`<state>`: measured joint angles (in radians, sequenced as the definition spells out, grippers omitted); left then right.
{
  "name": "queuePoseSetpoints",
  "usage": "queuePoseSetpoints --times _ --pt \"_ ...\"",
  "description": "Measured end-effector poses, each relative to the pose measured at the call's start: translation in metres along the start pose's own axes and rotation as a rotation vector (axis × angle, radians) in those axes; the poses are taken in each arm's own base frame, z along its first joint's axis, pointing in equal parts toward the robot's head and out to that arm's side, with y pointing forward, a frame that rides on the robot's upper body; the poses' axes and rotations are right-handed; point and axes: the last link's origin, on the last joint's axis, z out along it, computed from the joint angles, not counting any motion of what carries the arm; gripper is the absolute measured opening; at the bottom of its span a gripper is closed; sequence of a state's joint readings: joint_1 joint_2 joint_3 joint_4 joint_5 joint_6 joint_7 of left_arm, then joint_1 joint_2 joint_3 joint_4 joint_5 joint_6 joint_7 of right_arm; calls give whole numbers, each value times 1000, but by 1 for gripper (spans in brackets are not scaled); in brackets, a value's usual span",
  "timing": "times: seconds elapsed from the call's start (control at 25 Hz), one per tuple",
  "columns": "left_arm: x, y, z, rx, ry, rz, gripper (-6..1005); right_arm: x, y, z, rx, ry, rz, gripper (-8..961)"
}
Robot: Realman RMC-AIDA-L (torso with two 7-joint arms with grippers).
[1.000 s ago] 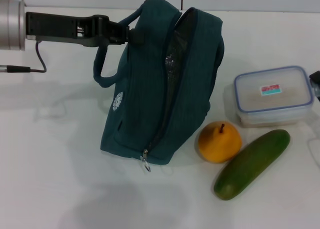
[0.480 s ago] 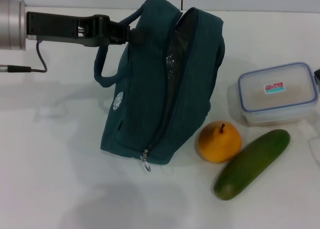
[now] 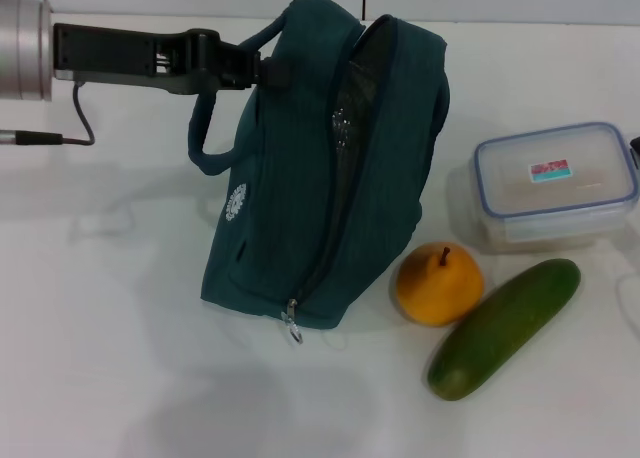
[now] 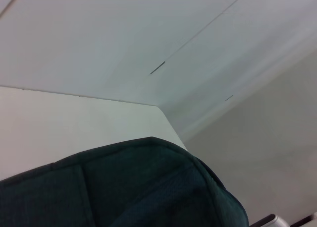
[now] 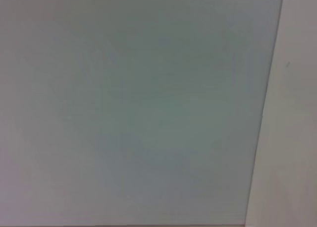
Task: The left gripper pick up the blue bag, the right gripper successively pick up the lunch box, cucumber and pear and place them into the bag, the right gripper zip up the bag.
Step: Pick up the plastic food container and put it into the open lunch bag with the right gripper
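My left gripper [image 3: 262, 70] reaches in from the left and is shut on the side of the blue bag [image 3: 290, 198], holding it upright with its zipper open. The bag's top also shows in the left wrist view [image 4: 124, 187]. The ring pull [image 3: 293, 328] hangs at the bag's near corner. The lunch box [image 3: 555, 183] is at the right, slightly off the table. Only a dark sliver of my right gripper [image 3: 635, 146] shows at the box's far right end. The pear [image 3: 438, 283] and the cucumber [image 3: 505, 326] lie on the table to the right of the bag, nearer me than the box.
The white table [image 3: 120, 358] stretches to the front and left of the bag. A black cable [image 3: 80, 118] hangs below my left wrist. The right wrist view shows only a plain pale surface [image 5: 138, 108].
The lunch box has shifted up and to the right and turned a little. The bag, the left gripper, the pear and the cucumber have not moved.
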<state>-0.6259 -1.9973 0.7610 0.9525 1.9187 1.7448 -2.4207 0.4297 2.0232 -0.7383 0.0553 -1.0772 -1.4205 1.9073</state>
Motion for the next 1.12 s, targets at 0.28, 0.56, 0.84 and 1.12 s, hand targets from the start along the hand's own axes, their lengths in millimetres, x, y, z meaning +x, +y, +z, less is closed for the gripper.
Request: queuePoseSetpoints --times 0.28,0.56,0.84,1.12 --pt "0 0 1 -1 0 -1 54 -4 9 -7 -67 -7 74 98" --pt "-2 0 3 -6 -3 2 53 -11 28 -17 -197 -21 139 99" --pt "-2 2 6 -13 -9 6 53 -14 50 -20 -354 -12 187 101" --pt "1 7 16 -31 -18 20 53 -11 76 -2 -495 50 176 102"
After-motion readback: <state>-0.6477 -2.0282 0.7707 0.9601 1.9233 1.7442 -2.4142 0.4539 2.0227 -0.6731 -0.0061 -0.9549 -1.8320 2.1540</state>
